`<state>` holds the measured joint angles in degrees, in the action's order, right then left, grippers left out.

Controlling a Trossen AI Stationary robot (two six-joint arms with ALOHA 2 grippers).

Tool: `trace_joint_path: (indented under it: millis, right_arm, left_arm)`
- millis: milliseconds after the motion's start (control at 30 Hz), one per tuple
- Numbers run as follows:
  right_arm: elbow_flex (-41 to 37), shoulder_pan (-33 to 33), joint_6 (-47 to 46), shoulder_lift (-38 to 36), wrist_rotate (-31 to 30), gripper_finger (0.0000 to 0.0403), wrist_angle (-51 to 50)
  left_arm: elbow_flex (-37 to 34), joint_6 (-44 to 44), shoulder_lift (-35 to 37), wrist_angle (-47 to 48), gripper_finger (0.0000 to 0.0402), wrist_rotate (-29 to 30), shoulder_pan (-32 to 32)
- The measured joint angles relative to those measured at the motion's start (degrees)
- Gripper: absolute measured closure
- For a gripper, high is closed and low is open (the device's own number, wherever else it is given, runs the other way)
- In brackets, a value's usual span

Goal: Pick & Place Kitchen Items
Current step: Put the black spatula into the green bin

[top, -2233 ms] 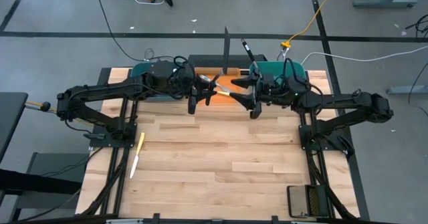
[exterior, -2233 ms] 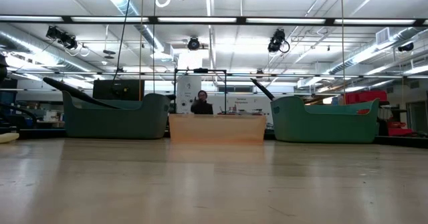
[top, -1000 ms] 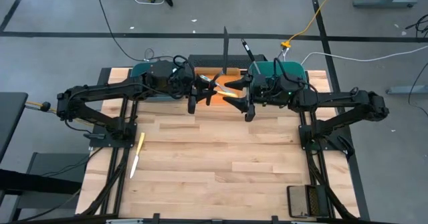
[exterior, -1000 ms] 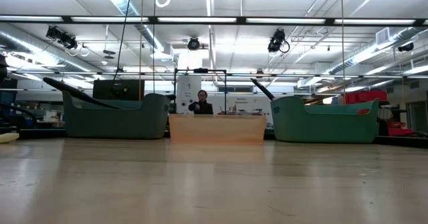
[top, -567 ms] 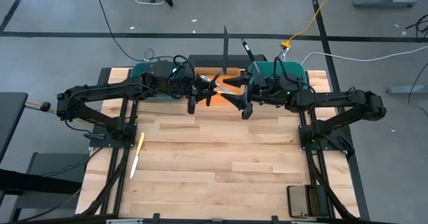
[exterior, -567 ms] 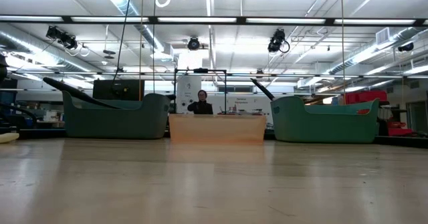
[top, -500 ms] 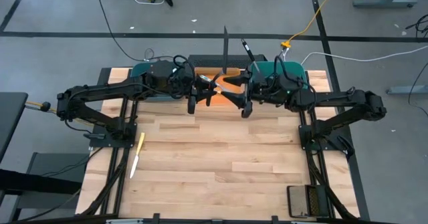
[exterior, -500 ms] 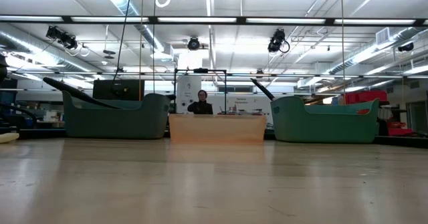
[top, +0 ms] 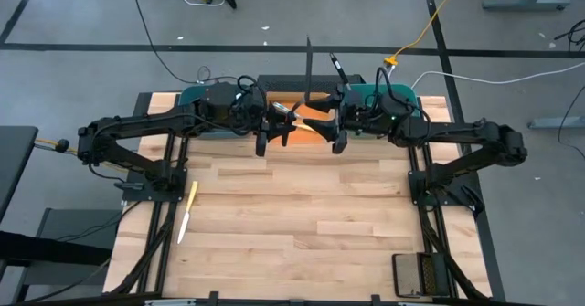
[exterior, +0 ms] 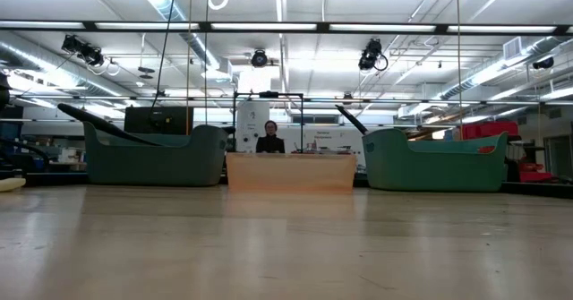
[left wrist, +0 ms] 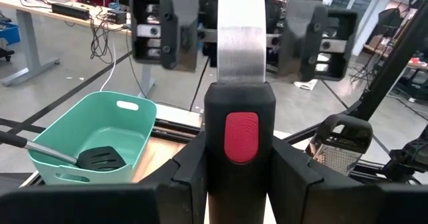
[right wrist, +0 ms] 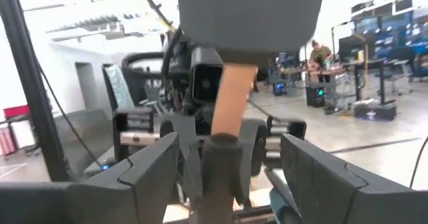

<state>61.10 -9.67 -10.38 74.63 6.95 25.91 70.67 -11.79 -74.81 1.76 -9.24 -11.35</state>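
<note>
Holds the black-handled knife (left wrist: 239, 63) in the left gripper (left wrist: 239, 174) at 12 o'clock of the table (top: 302, 224), high above the orange bin (exterior: 291, 173), jaws closed on the black handle with its red oval. Points the silver blade up, beside the right gripper (right wrist: 227, 167), which faces it with jaws spread wide, one finger on either side of the blade and neither touching it.

Crowds the far edge: teal bin (top: 189, 94) at 11 o'clock, second teal bin (top: 402, 93) at 1 o'clock, orange bin between them. Shows a black slotted spatula (left wrist: 100, 158) lying in one teal bin. Sends one dark utensil handle (top: 310, 64) out past the far edge at 12 o'clock.

Leaves bare board across the centre and down to 6 o'clock, with open room there for either arm. Narrows at the sides, where the arm bases stand at 9 and 3 o'clock. Keeps a yellow-handled knife (top: 187, 211) flat on the board at 8 o'clock, just beside the left base and near the left edge. Parks a grater (top: 420, 274) at 5 o'clock, close to the near right corner.

Puts a person (exterior: 269, 139) in the room beyond, well past the far edge.

Compared with two seconds earlier: brings the right gripper in toward 9 o'clock, closing the gap to the left gripper, jaws as wide as before. Leaves the left arm, the yellow-handled knife and the bins where they were.
</note>
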Motion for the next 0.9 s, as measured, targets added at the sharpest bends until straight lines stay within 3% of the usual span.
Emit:
trace_joint_path:
  millis: [267,700,900]
  right_arm:
    - [0.0,-2.1,-1.3,2.9,6.0,0.0137,1.7]
    - [0.1,-2.3,-2.7,5.8,7.7,0.0137,7.9]
    - [5.0,-2.3,-2.6,8.2,9.4,0.0137,5.6]
  left_arm:
    - [0.0,0.0,0.0,-0.2,0.0284,-0.1,0.0]
    - [0.0,-0.5,0.0,-0.3,0.0281,-1.0,0.0]
    - [0.0,-0.8,0.0,-0.3,0.0284,-1.2,0.0]
